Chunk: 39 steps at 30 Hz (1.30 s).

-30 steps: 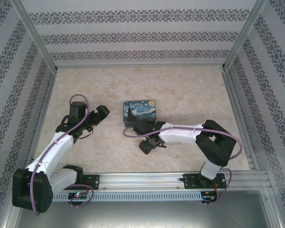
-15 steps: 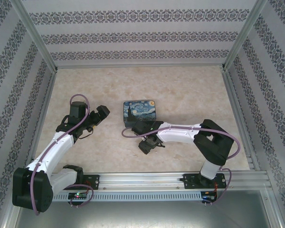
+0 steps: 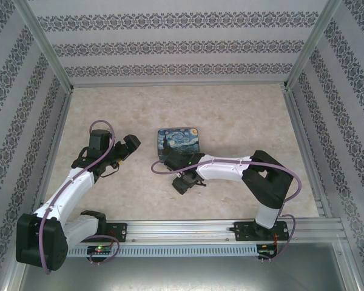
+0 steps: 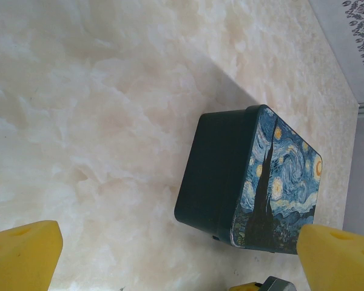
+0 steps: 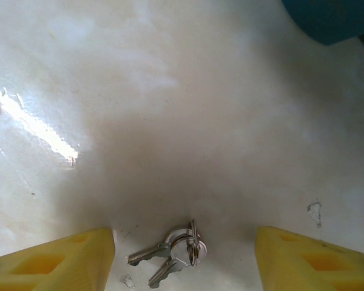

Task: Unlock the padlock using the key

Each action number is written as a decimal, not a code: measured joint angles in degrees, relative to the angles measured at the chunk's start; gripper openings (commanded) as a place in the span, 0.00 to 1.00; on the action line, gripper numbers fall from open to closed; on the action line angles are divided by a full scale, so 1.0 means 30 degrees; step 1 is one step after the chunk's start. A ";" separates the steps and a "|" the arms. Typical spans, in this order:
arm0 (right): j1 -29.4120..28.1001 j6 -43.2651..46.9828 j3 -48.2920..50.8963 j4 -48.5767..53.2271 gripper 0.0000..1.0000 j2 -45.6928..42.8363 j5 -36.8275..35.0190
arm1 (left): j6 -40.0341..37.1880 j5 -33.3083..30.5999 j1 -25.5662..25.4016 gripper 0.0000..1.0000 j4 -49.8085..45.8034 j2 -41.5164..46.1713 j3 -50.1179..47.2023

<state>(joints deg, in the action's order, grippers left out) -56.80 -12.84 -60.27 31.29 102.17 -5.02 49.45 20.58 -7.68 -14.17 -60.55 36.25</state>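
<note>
Key (image 5: pixel 148 253) lies between the right fingers (image 5: pixel 54 260), now shifted further left

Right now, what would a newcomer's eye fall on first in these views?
The rectangular blue tin printed with a swirling night-sky painting, mid-table, stands out first. Next, the small grey metal keys on a ring lying on the pale marbled tabletop between the open right gripper's yellow fingers.

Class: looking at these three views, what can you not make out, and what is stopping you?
- Top view: whatever lies beneath the right end effector is covered by it.
- Right wrist view: the tin is cut off by the top edge.
- Left wrist view: the tin's contents, hidden by its closed walls.
</note>
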 measured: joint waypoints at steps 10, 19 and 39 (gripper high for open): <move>0.0007 -0.0080 0.0809 -0.0175 0.65 -0.1115 0.0175 | 0.0000 0.0007 0.0015 0.99 0.0000 0.0000 0.0000; 0.0007 -0.0058 0.0896 -0.0160 0.62 -0.1792 0.0386 | 0.0000 0.0066 0.0095 0.99 0.0000 0.0000 0.0000; 0.0146 0.0430 0.0903 -0.0160 0.57 -0.1144 0.0495 | 0.0000 0.0066 0.0102 0.99 0.0007 -0.0160 0.0000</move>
<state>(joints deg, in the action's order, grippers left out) -56.36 -11.55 -57.56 30.81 98.74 -3.53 49.45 20.78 -7.38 -14.15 -61.04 36.25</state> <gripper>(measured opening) 0.568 0.994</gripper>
